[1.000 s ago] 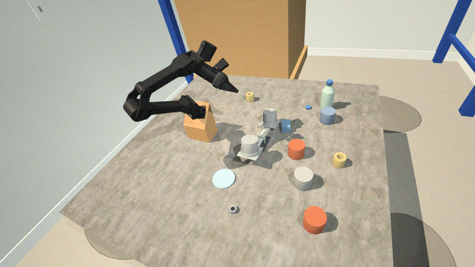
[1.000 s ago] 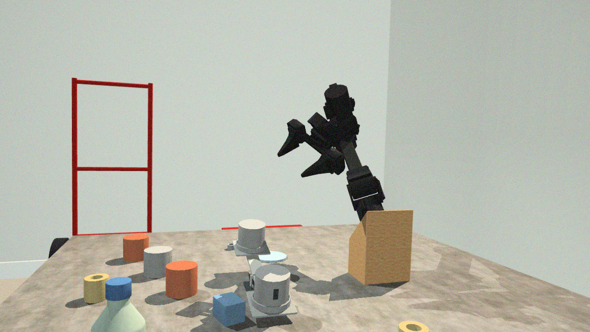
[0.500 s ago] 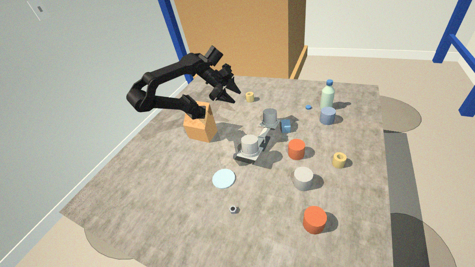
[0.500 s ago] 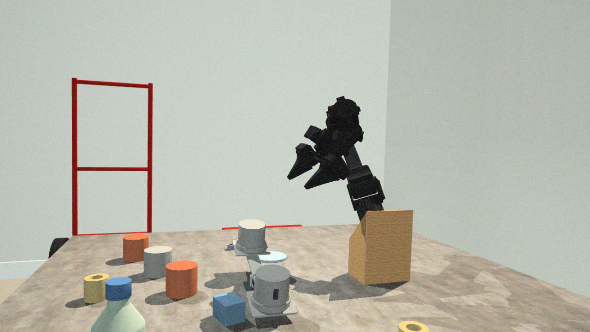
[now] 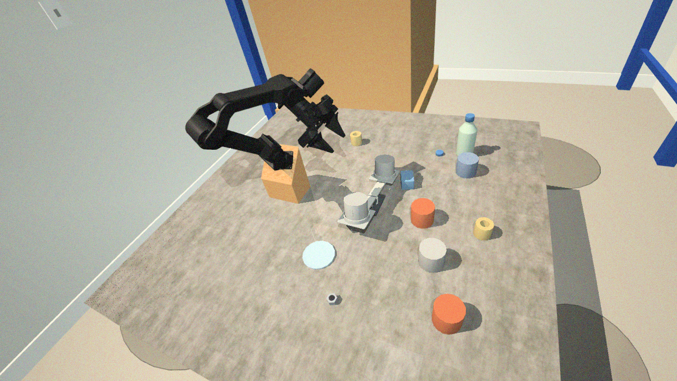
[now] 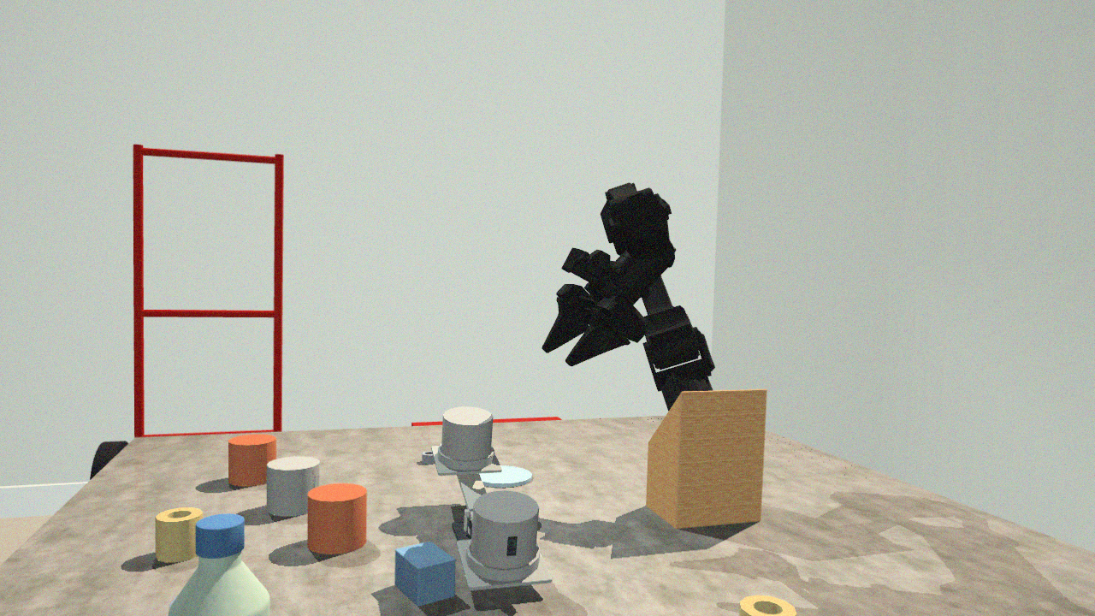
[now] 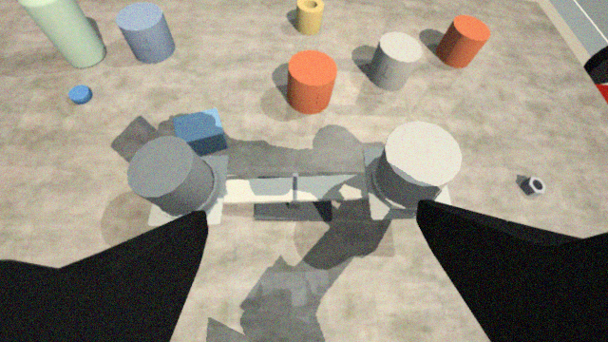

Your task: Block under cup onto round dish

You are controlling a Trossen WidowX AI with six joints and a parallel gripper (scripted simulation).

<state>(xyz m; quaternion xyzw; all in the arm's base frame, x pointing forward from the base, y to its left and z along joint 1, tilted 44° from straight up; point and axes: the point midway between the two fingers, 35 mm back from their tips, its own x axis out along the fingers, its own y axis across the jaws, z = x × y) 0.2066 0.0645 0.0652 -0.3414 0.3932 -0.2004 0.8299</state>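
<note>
Above mottled tabletop (image 5: 265, 303) (image 6: 842, 551) (image 7: 266, 100), gripper (image 5: 338, 144) (image 6: 557, 357) (image 7: 314, 216) open; pale walls behind.

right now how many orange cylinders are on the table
2: one near the balance, one farther off, past the grey cylinder. Others could be hidden.

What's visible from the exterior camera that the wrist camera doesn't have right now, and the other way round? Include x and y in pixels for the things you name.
Only the exterior view shows the wooden block with a sloped face (image 5: 284, 182) (image 6: 715, 459) and the red frame (image 6: 139, 306).
Only the wrist view shows the blue-grey cylinder (image 5: 467, 165) (image 7: 146, 34) and the small blue disc (image 5: 439, 153) (image 7: 80, 94).
Both show the two cups on the balance, the blue cube (image 5: 407, 180) (image 6: 424, 572) (image 7: 199, 130), both orange cylinders and the open gripper (image 5: 338, 144) (image 6: 556, 357) (image 7: 314, 216).
</note>
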